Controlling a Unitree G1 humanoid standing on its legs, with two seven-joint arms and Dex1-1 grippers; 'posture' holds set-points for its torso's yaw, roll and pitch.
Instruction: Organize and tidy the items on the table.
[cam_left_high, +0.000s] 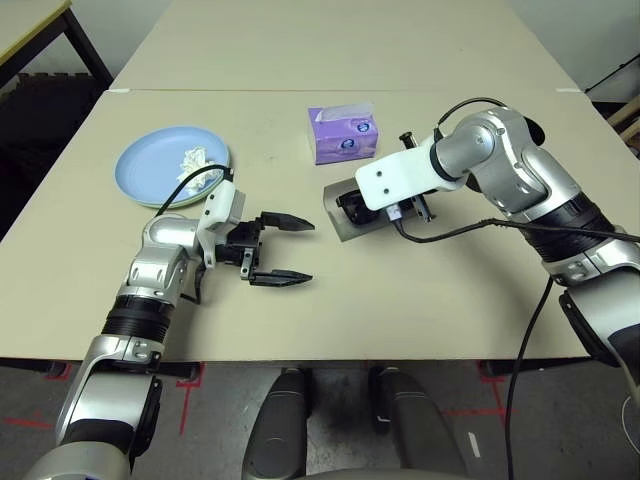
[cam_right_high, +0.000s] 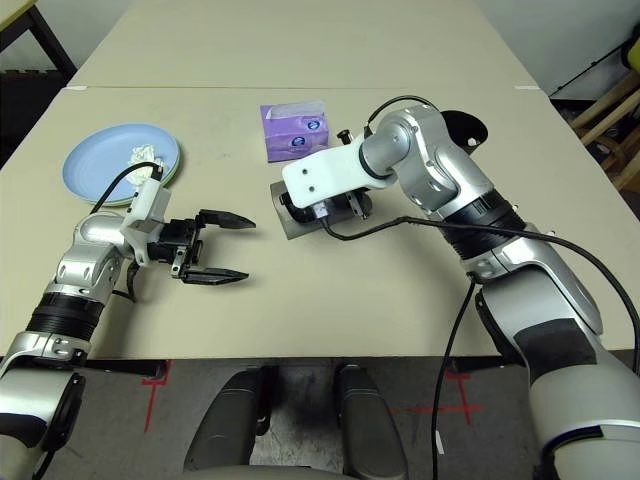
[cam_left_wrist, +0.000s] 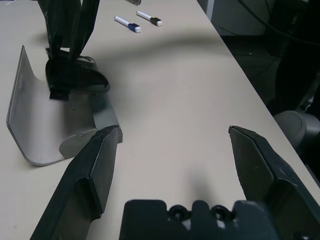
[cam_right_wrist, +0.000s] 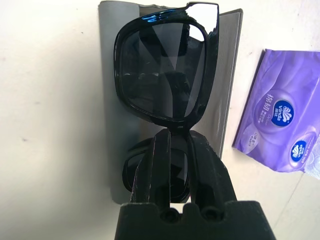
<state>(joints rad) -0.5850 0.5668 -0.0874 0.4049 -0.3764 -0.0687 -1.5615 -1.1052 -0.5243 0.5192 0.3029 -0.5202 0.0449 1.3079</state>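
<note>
Black sunglasses (cam_right_wrist: 165, 65), grey case (cam_right_wrist: 112, 60), purple tissue box (cam_left_high: 343, 135), light blue plate (cam_left_high: 160, 165).

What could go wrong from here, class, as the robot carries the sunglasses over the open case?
1. The right gripper pinches the black sunglasses at the bridge alone, so they might twist or slip.
2. The grey glasses case lies open with nothing holding it; lowering the sunglasses off-centre could push it across the table.
3. The purple tissue box sits close beside the case and might get nudged.
</note>
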